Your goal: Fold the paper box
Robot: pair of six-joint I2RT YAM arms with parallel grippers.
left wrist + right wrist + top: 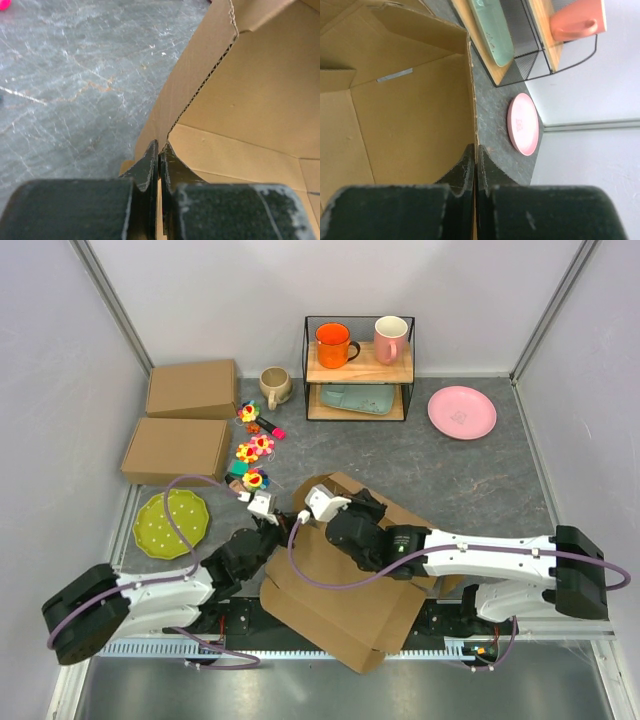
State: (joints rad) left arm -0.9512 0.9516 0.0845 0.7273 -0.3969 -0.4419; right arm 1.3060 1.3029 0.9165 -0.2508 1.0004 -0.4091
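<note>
The paper box [345, 605] is a partly unfolded sheet of brown corrugated cardboard lying on the table's near middle, with its flaps raised. My left gripper [262, 512] is at the box's left rear corner. In the left wrist view it [160, 150] is shut on the edge of an upright flap of the paper box [240, 110]. My right gripper [318, 508] reaches across the box from the right. In the right wrist view it [475, 152] is shut on the thin edge of a standing wall of the paper box [410, 115].
Two folded brown boxes [192, 389] [175, 449] lie at the back left, with a green plate [171, 524] in front of them. Colourful toys [252, 450] and a beige mug [275, 386] sit nearby. A wire shelf [358, 370] holds mugs. A pink plate [461, 412] lies at the back right.
</note>
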